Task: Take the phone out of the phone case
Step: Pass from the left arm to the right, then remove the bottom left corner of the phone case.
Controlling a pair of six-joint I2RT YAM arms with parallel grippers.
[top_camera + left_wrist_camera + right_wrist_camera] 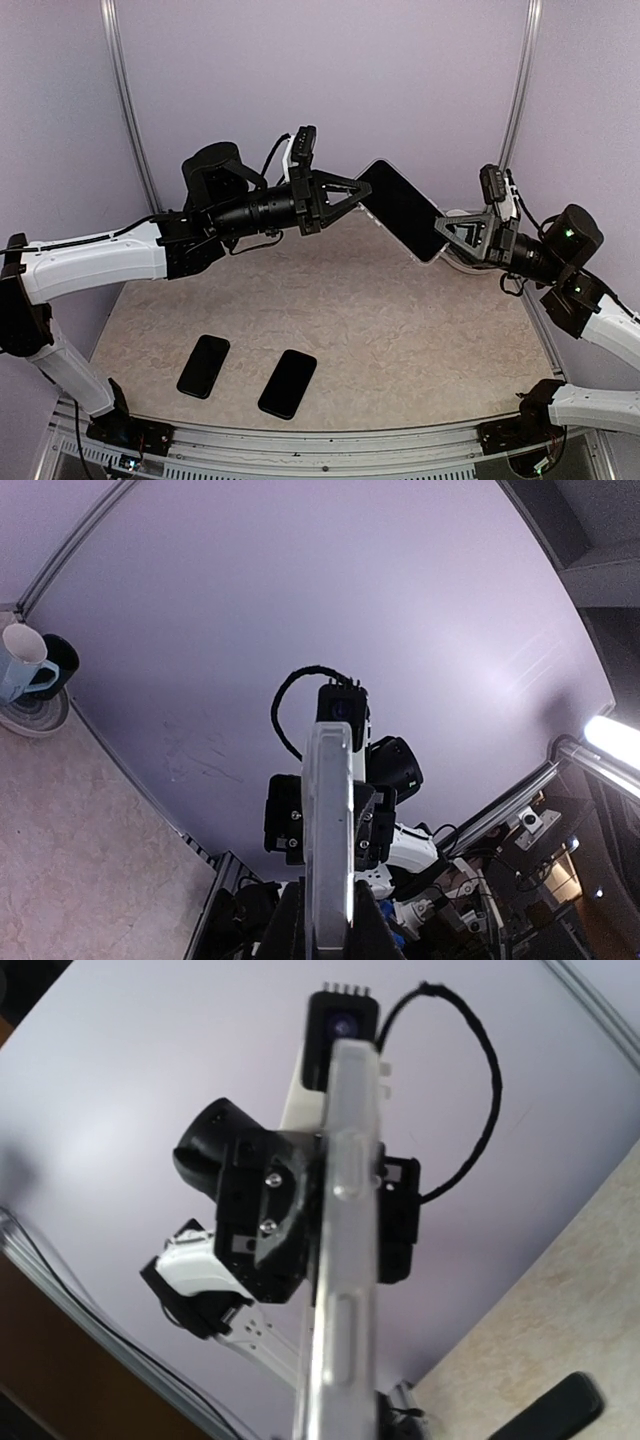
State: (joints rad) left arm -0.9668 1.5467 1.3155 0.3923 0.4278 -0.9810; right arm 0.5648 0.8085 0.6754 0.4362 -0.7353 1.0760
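Note:
The phone [400,208], dark-screened and in a clear phone case, hangs tilted in mid-air between both arms. My left gripper [358,192] is shut on its upper left end. At the lower right end, my right gripper [447,232] is closing its fingers on the corner. In the left wrist view the case's pale edge [330,820] rises straight up from between my left gripper's [328,932] dark fingers [285,925]. The right wrist view shows the clear case edge [345,1260] with its side buttons, running down into my right gripper [335,1432], whose fingers are mostly hidden.
Two black phones [203,365] [287,383] lie flat on the marbled table [400,340] near its front edge. A pale mug [22,660] stands on a round coaster at the back by the purple wall. Metal frame posts [125,110] stand at the rear corners.

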